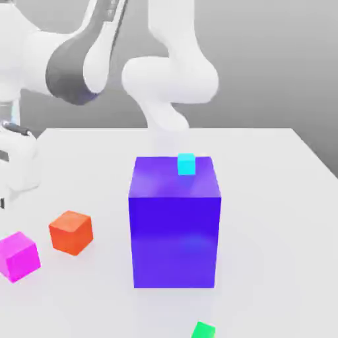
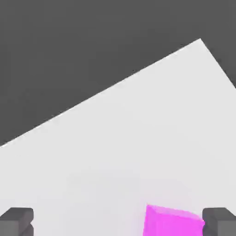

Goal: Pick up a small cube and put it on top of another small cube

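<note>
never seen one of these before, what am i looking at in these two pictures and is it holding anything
The white machine is a robot arm ending in a two-fingered gripper. The exterior view comes from a camera standing apart from the arm; the hand view comes from one mounted on its hand, with the open fingers in sight.

On the pale table are a magenta cube, an orange-red cube, a big blue-purple block and a small green piece. A small cyan cube appears on top of the block.

Nothing is held: the fingers are apart with no object gripped.
</note>
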`<state>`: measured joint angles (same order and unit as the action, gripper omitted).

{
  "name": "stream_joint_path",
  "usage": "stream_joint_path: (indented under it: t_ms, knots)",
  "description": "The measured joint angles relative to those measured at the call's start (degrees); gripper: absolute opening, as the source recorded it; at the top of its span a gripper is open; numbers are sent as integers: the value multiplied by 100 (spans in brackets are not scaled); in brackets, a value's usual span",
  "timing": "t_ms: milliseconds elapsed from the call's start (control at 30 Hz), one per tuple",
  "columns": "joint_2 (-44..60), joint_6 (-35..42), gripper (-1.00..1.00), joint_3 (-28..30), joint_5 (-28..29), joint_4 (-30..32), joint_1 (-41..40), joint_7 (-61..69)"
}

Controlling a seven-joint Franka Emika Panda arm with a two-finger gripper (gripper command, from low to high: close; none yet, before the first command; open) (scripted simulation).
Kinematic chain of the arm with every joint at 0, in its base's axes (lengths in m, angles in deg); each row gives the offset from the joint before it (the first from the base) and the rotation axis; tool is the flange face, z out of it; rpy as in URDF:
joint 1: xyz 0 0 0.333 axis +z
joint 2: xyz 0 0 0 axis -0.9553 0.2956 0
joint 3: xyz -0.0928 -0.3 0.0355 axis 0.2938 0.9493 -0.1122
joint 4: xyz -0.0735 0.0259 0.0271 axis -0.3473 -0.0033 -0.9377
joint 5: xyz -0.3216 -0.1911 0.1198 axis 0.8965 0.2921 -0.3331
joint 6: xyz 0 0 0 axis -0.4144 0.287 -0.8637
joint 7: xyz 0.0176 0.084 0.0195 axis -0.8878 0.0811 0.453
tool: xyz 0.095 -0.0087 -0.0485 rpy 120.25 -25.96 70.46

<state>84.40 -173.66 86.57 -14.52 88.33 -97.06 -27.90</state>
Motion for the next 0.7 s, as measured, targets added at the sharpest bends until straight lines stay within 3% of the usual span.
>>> stream_joint_path:
  t_ms: [300,333,567,700]
  knots:
    - [1835,-1115,0,-495,-1492,59,-847,1181]
    - [1965,-1221,-100,-567,-1559,38,-905,1233]
    - [1958,-1213,-100,-571,-1547,39,-914,1221]
    - [1251,-641,-100,-297,-1103,160,-732,892]
